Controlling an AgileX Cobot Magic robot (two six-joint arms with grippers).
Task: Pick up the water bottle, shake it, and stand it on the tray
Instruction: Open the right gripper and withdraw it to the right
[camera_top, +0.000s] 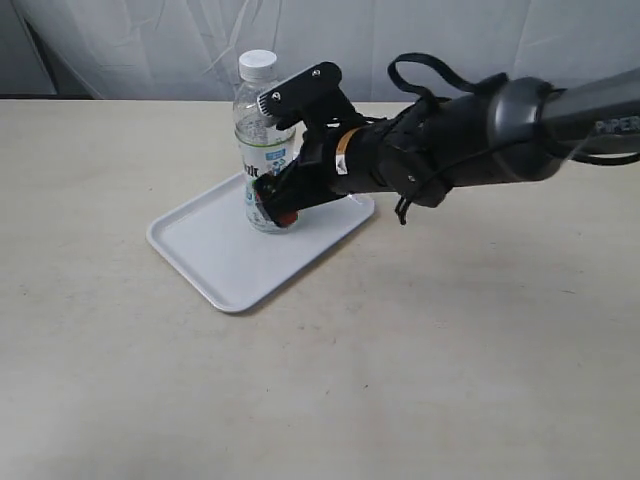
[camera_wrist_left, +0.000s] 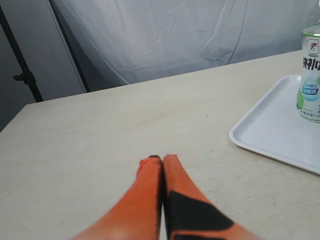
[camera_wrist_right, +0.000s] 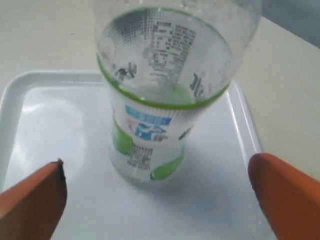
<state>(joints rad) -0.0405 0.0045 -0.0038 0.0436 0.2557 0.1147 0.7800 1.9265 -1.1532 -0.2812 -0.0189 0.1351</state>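
The water bottle (camera_top: 262, 140) stands upright on the white tray (camera_top: 215, 250), clear with a white cap and a green and blue label. In the right wrist view the water bottle (camera_wrist_right: 157, 100) rises from the tray (camera_wrist_right: 60, 120), and my right gripper (camera_wrist_right: 157, 187) is open, its orange fingertips (camera_wrist_right: 35, 197) spread wide on either side and clear of the bottle. From the exterior, the right gripper (camera_top: 278, 195) sits just beside the bottle's lower half. My left gripper (camera_wrist_left: 162, 159) is shut and empty over bare table, with the bottle (camera_wrist_left: 311, 75) and tray (camera_wrist_left: 270, 127) far off.
The beige table (camera_top: 420, 340) spreads around the tray. A grey-white curtain (camera_top: 150, 40) hangs behind the table's far edge. A dark stand pole (camera_wrist_left: 22, 65) shows beyond the table's edge in the left wrist view.
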